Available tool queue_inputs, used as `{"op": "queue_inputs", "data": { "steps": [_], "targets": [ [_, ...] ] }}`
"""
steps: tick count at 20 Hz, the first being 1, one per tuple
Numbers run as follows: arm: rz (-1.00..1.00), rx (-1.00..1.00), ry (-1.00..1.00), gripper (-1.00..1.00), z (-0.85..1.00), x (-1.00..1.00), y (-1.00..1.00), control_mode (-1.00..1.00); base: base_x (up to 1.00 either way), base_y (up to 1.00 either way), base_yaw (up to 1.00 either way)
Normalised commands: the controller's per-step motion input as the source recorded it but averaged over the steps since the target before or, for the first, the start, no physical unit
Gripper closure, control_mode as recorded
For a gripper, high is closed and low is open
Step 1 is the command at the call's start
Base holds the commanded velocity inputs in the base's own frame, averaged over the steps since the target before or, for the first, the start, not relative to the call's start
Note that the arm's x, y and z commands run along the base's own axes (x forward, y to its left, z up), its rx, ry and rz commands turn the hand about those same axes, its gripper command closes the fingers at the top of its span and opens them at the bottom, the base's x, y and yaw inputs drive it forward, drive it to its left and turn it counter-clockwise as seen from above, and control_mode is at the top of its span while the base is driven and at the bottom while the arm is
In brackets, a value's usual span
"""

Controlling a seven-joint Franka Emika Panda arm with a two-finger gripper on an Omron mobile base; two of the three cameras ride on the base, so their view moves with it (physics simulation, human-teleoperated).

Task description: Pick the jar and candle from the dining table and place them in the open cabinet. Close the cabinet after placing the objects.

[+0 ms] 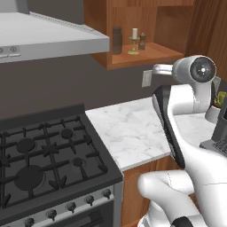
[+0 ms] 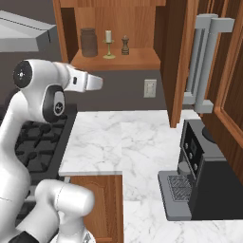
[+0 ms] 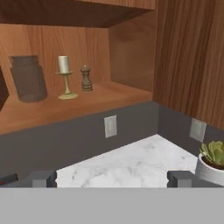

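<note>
Jaws spread wide, holding nothing, touching nothing; jar (image 3: 28, 78) and candle (image 3: 64, 77) stand apart inside the cabinet (image 3: 131, 52).

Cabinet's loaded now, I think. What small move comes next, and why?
Probably reach for the open cabinet door to swing it shut: the jar and candle already stand on the cabinet shelf, and the tool looks open and empty.

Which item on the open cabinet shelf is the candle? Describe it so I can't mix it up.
Look above the marble counter into the open cabinet. Three things stand in a row on its shelf, and the candle is the middle one. It is a cream pillar on a brass stem, between the grey jar and a small dark pepper mill.
</note>
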Motion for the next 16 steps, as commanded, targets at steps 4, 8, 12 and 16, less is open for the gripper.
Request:
{"op": "queue_inputs", "data": {
  "steps": [4,8,12,16],
  "targets": [
    [0.00,0.01,0.30,-1.00,-0.07,-0.38,0.00,-1.00,0.00,0.00,0.00],
    [0.00,0.07,0.09,-1.00,-0.27,-0.54,-0.02,-1.00,0.00,0.00,0.00],
    [-0.01,0.13,0.01,-1.00,-0.29,-0.71,-0.04,-1.00,0.00,0.00,0.00],
    [-0.04,0.16,0.00,-1.00,-0.33,-0.76,0.00,-1.00,0.00,0.00,0.00]
  ]
}}
